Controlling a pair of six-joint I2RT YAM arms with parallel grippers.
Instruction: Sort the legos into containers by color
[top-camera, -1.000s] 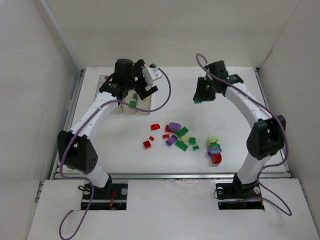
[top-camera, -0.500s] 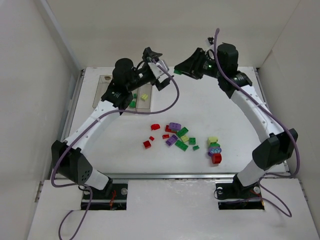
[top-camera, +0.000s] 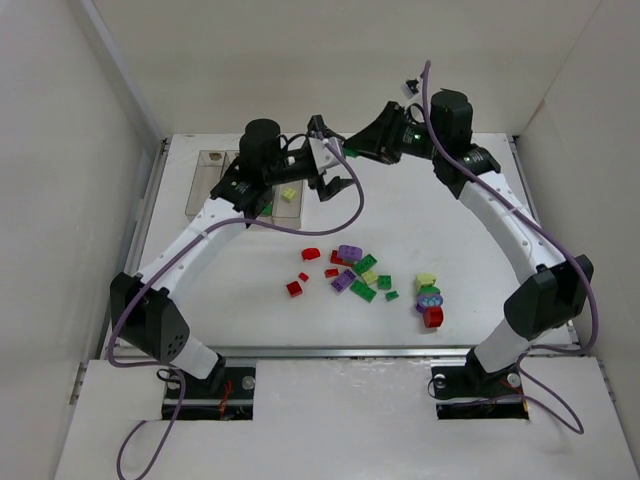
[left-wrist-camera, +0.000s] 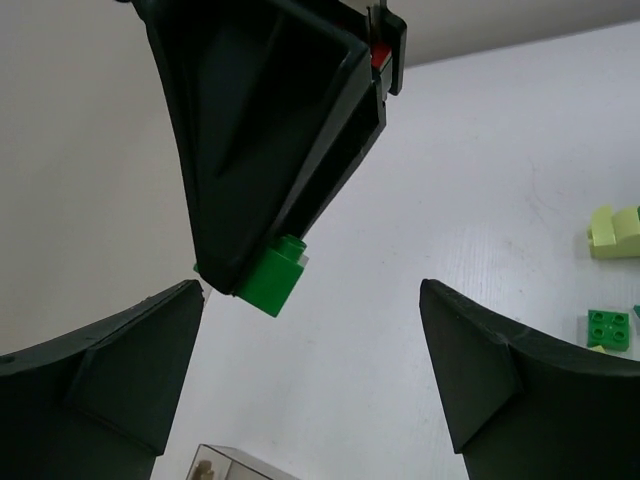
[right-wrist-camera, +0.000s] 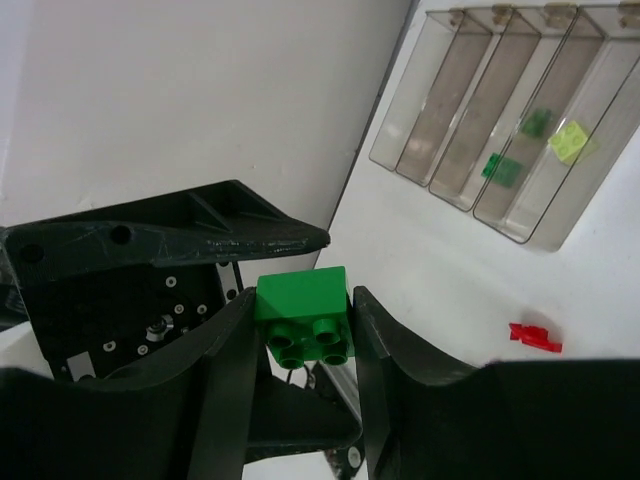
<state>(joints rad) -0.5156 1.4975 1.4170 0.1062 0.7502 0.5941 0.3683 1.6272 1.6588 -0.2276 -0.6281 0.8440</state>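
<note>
My right gripper is shut on a green brick and holds it high over the table's back middle. My left gripper is open and empty, and faces that brick from close by; it shows in the top view. The four clear containers lie in a row at the back left, partly hidden by the left arm. Two green bricks lie in one bin and a pale yellow one in the bin beside it. Loose legos lie mid-table.
A red piece lies on the table right of the bins. A small stack of yellow, green, purple and red bricks stands right of the loose pile. White walls close in the table on the left, back and right.
My right gripper has lifted the green brick and swung it left. My left gripper has moved right, away from over the bins, and now stands close to the right gripper.
</note>
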